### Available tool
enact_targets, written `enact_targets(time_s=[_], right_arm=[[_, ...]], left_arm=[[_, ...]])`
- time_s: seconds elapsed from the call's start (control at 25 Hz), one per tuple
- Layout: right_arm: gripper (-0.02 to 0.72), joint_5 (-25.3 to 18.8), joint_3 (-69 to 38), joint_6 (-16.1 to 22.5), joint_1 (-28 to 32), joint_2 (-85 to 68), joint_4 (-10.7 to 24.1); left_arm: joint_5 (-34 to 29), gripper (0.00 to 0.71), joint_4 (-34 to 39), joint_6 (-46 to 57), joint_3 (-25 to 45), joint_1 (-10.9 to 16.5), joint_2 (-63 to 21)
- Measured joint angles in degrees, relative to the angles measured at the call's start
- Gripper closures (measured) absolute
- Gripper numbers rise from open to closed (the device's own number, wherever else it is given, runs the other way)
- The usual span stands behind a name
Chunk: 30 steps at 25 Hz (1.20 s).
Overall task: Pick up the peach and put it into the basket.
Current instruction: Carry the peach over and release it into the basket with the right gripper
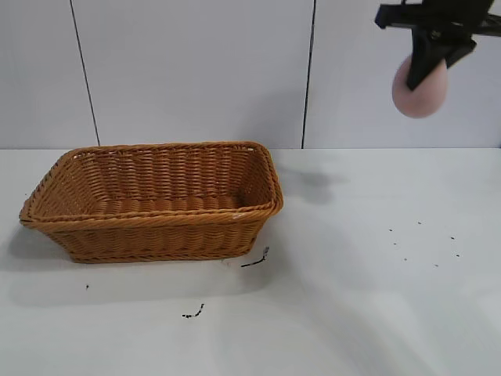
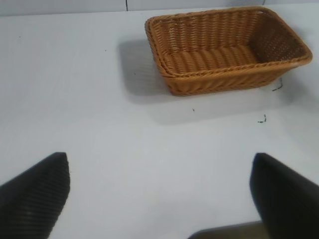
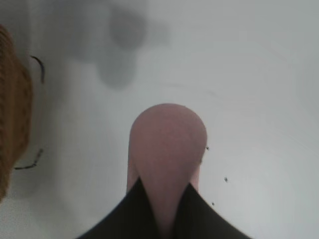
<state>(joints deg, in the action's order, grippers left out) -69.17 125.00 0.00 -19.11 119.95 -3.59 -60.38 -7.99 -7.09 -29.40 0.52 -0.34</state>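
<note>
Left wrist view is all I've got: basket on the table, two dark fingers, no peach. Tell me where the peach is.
Observer: The peach is in the air, clamped in the right gripper, high above the table.
Operator: Give me its position relative to the basket.
Observer: It hangs well off to the right of the basket, not over it.
Operator: Confirm the grip.
Observer: In the right wrist view both fingers press the peach's sides, and the table shows far below it.

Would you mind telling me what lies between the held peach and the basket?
Nothing: the right gripper holds the peach high, and in the exterior view only bare table separates it from the basket.
</note>
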Motion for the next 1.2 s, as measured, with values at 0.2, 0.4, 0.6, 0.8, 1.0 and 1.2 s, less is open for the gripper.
enact_targets(time_s=[0.2,0.4,0.6,0.8,1.0,1.2], right_arm=[[0.712,0.95,1.97,0.00,-9.76,3.25,-0.60],[0.712,5.30,1.97,-0.89,-15.67,8.13,-0.55],[0.712,10.92,1.97,-3.69,-18.39,14.88,-0.35],[0.701,12.51,1.97,-3.93,-18.24,20.35,0.06],[0.332,11.66,2.33,-3.93,-18.24,21.34,0.12],[0.038,7.89,5.19,-3.93,-18.24,20.26,0.12]], left_arm=[[0.00,0.016,0.00,0.00,0.00,0.00,0.00],[0.00,0.016,0.00,0.00,0.00,0.00,0.00],[0.00,0.016,0.00,0.00,0.00,0.00,0.00],[0.00,0.016,0.00,0.00,0.00,0.00,0.00],[0.00,0.016,0.00,0.00,0.00,0.00,0.00],[0.00,0.016,0.00,0.00,0.00,0.00,0.00]])
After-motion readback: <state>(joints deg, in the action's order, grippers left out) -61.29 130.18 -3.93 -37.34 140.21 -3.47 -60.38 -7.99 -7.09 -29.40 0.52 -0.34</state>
